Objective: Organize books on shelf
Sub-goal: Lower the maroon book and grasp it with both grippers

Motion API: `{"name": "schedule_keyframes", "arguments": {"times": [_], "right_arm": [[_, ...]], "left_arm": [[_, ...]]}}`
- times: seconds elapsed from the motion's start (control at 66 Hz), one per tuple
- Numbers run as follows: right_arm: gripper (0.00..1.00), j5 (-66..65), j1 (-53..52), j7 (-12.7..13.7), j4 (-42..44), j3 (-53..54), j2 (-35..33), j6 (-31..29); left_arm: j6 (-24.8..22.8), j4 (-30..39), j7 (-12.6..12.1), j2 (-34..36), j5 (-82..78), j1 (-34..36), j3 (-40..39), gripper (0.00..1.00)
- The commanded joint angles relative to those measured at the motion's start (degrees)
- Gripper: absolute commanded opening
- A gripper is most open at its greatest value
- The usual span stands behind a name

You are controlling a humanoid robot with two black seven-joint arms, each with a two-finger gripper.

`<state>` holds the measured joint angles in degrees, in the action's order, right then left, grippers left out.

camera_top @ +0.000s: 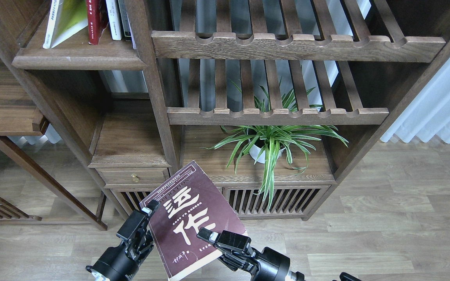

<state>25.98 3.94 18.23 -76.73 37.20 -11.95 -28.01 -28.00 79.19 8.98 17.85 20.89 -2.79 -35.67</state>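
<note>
One thick dark maroon book (191, 218) with large white Chinese characters is held low in the foreground, front cover up and tilted, above the wooden floor (385, 218). The right gripper (213, 241) is clamped on its lower right edge. The left gripper (143, 218) is set against the book's left edge, one finger touching the cover's corner; whether it grips cannot be told.

On the solid shelf (76, 58) at upper left, four books are counted: one yellow-and-white book (63, 21) leaning to the right, one red book (94, 19), one white-spined book (113, 17) and one dark-spined book (124, 17), all cut off by the top of the view. The maroon book is well apart from that shelf, far below it.

Two slatted shelves with scalloped front rails are seen to the right, an upper slatted shelf (295, 45) and a lower slatted shelf (275, 116). One potted plant (268, 144) stands under the lower one. One drawer with a brass knob (134, 178) is seen just above the maroon book.
</note>
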Motion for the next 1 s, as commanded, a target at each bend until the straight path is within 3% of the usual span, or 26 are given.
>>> {"name": "schedule_keyframes", "arguments": {"times": [0.0,0.197,0.394,0.47,0.53,0.546,0.561,0.985], "right_arm": [[0.06,-0.05,0.63,0.05,-0.17,-0.11,0.0,0.01],[0.06,-0.14,1.51,0.14,-0.17,-0.55,0.0,0.01],[0.06,-0.23,2.3,0.58,-0.35,-0.99,0.17,0.01],[0.06,-0.32,2.48,0.67,-0.35,-0.99,0.17,0.01],[0.07,-0.41,2.65,0.67,-0.35,-0.99,0.17,0.01],[0.07,-0.41,2.65,0.67,-0.35,-0.99,0.17,0.01],[0.07,-0.41,2.65,0.67,-0.35,-0.99,0.17,0.01],[0.09,-0.58,2.74,0.58,-0.35,-0.46,0.08,0.01]], "left_arm": [[0.0,0.0,-0.19,-0.01,-0.14,-0.29,0.07,1.0],[0.0,0.0,-0.19,-0.1,-0.23,0.24,1.56,0.99],[0.0,-0.08,-0.37,0.6,-0.41,0.5,2.62,0.81],[0.0,-0.08,-0.28,0.95,-0.41,1.12,2.79,0.59],[0.0,-0.08,0.33,1.31,-0.41,2.08,3.5,0.33],[0.0,-0.17,0.51,1.22,-0.32,2.87,3.93,0.18],[0.0,-0.17,0.51,1.22,-0.41,3.13,4.2,0.12],[0.0,0.0,-0.28,5.26,-0.5,3.31,5.08,0.06]]}}
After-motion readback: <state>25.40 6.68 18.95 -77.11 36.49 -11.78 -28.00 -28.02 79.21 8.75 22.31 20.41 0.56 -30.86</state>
